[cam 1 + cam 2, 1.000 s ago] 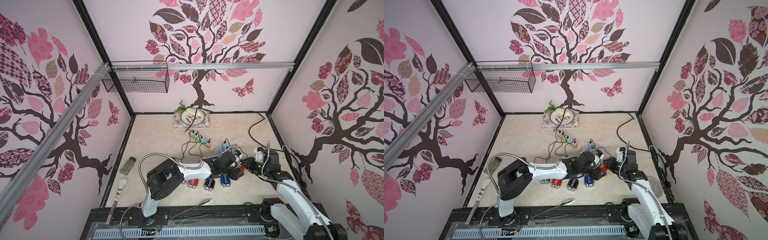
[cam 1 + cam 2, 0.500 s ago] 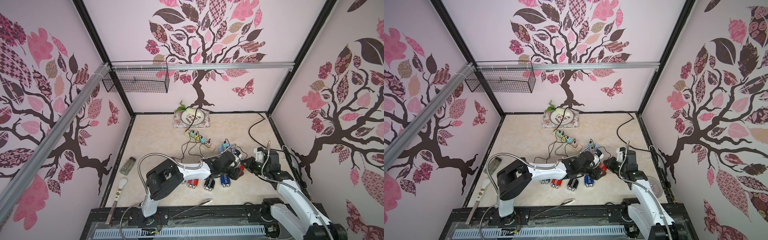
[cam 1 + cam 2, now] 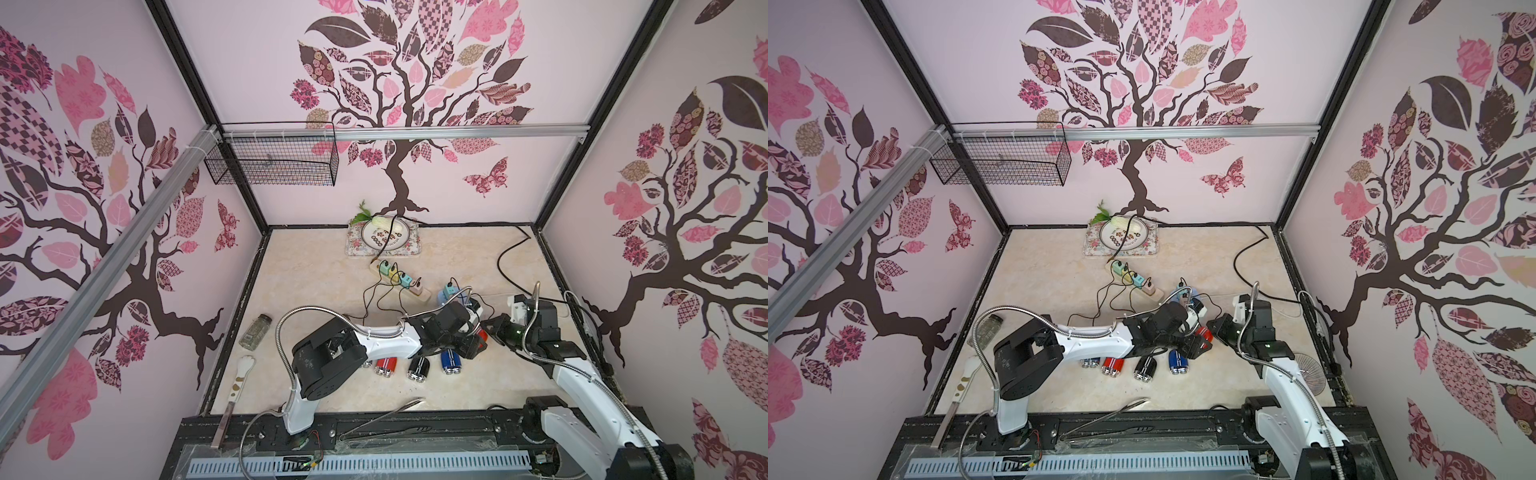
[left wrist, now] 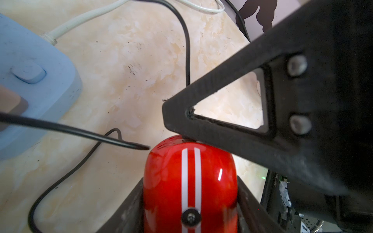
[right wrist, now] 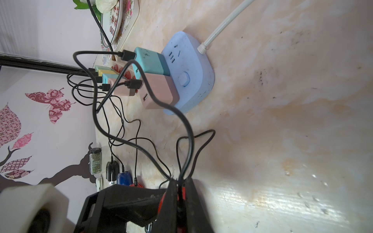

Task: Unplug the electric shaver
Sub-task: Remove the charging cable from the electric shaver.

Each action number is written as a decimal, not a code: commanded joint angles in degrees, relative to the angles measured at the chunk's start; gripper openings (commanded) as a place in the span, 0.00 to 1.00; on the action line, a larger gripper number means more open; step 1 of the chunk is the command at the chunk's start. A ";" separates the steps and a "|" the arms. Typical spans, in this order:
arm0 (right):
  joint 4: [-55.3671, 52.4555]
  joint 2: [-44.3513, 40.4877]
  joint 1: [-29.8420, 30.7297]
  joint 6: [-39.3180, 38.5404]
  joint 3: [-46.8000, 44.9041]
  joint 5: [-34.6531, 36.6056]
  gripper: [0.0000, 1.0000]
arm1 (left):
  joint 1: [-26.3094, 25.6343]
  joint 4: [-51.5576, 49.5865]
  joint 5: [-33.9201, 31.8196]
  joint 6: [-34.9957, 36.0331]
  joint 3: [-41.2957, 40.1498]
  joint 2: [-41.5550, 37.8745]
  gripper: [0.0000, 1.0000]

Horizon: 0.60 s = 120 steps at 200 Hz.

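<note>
Holding the red shaver steady falls to my left gripper, its jaws half-spread and clamped on both flanks, near the blue power block on the table. My right gripper is pinched fully closed on the black cable at the shaver's tip. I'd pull straight along the shaver's length, never sideways, or the thin cable may slip through.

2 top views high overhead; 2 wrist views close on shaver
</note>
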 commanded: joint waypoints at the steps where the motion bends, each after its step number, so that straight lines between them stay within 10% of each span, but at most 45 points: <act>1: 0.44 0.69 -0.13 -1.03 2.17 0.29 0.08 | 0.09 2.73 2.18 -0.15 -1.07 -2.30 0.34; 120: 0.45 3.65 -0.44 -3.22 5.47 2.40 0.07 | 0.09 3.65 4.88 -1.05 -1.99 -2.29 0.34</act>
